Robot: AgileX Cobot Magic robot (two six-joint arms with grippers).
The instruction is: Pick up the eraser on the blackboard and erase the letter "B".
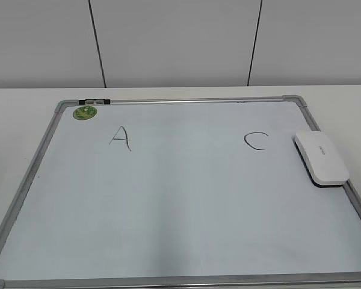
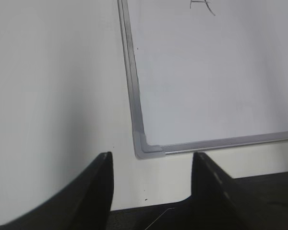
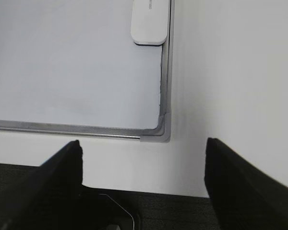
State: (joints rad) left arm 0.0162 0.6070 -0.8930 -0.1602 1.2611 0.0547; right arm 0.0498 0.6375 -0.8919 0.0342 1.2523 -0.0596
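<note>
The blackboard (image 1: 180,192) is a white board with a silver-grey frame lying flat on the table. It bears a black "A" (image 1: 120,138) and a black "C" (image 1: 256,141); no letter "B" shows between them. The white eraser (image 1: 320,158) lies on the board's right edge, also at the top of the right wrist view (image 3: 150,21). My left gripper (image 2: 152,160) is open and empty, near the board's front left corner (image 2: 146,148). My right gripper (image 3: 143,146) is open and empty, near the front right corner (image 3: 161,132). Neither gripper shows in the exterior view.
A small round green magnet (image 1: 84,112) sits at the board's far left corner, beside a small dark clip (image 1: 95,102) on the frame. White table (image 1: 24,114) surrounds the board. A grey panelled wall (image 1: 180,42) stands behind.
</note>
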